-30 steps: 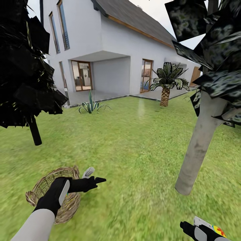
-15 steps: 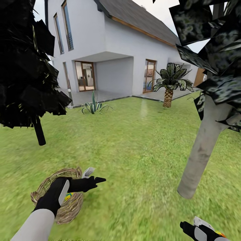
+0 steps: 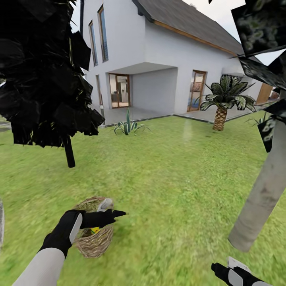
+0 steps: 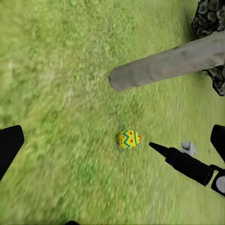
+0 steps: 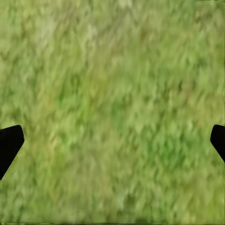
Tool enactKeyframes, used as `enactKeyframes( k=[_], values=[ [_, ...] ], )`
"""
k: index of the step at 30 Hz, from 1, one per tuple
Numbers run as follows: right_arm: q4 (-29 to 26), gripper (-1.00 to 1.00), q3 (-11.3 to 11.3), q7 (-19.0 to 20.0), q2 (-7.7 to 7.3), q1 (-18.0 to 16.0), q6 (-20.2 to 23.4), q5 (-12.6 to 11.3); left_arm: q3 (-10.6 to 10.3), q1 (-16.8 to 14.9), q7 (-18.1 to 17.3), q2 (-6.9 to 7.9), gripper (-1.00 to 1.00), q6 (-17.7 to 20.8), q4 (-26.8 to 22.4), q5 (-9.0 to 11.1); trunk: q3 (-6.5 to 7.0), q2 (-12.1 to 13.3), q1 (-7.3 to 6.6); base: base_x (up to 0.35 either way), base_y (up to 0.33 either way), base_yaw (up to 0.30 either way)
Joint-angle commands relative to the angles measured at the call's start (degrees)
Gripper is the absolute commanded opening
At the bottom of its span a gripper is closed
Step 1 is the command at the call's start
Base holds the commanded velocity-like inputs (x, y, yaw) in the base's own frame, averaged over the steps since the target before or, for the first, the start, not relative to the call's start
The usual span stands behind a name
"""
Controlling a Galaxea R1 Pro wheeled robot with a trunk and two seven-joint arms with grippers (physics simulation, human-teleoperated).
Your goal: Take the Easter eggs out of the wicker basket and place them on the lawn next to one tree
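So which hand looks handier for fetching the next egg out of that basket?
The left hand, probably. It hovers right at the basket, where a bit of yellow egg peeks out. The right hand is far off, low near the grey tree trunk, over bare lawn.

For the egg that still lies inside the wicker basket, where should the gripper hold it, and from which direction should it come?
Only a small yellow patch of the Easter egg shows inside the wicker basket, under the left gripper. The woven wall surrounds it, so probably only the open mouth gives access: come straight down from above and close the fingers across its narrower middle. Its exact pose is hidden.
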Motion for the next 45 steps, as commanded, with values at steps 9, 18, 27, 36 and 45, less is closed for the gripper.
enactKeyframes(
  k=[9, 18, 27, 36, 45],
  values=[
    [0.0, 1.00, 0.4, -0.3, 0.45, 0.0, 0.2, -0.4, 0.1, 0.0, -0.1, -0.02, 1.00, 0.5, 0.0, 0.1, 1.56, 3.6, -1.99, 0.000, 0.000, 0.290],
    [-0.1, 1.00, 0.4, -0.2, 0.46, 0.1, 0.2, -0.4, 0.1, 0.0, -0.1, -0.01, 1.00, 0.5, 0.0, 0.1, 3.18, 7.2, -3.97, 0.000, 0.000, 0.147],
    [-0.1, 1.00, 0.5, -0.3, 0.48, 0.1, -0.1, -0.3, 0.1, 0.0, -0.1, -0.01, 1.00, 0.5, 0.0, 0.1, 4.79, 10.8, -5.94, 0.000, 0.000, 0.006],
    [0.0, 1.00, 0.5, -0.3, 0.81, 0.1, -1.9, -0.3, 0.1, 0.0, -0.1, 0.02, 1.00, 0.5, 0.0, 0.1, 6.41, 14.4, -7.92, 0.000, 0.000, 0.112],
    [0.0, 1.00, 0.5, -0.3, 0.98, 0.1, -2.0, -0.3, 0.1, 0.0, -0.1, 0.02, 1.00, 0.5, 0.0, 0.1, 8.03, 18.0, -9.90, 0.000, 0.000, 0.281]
  ],
)
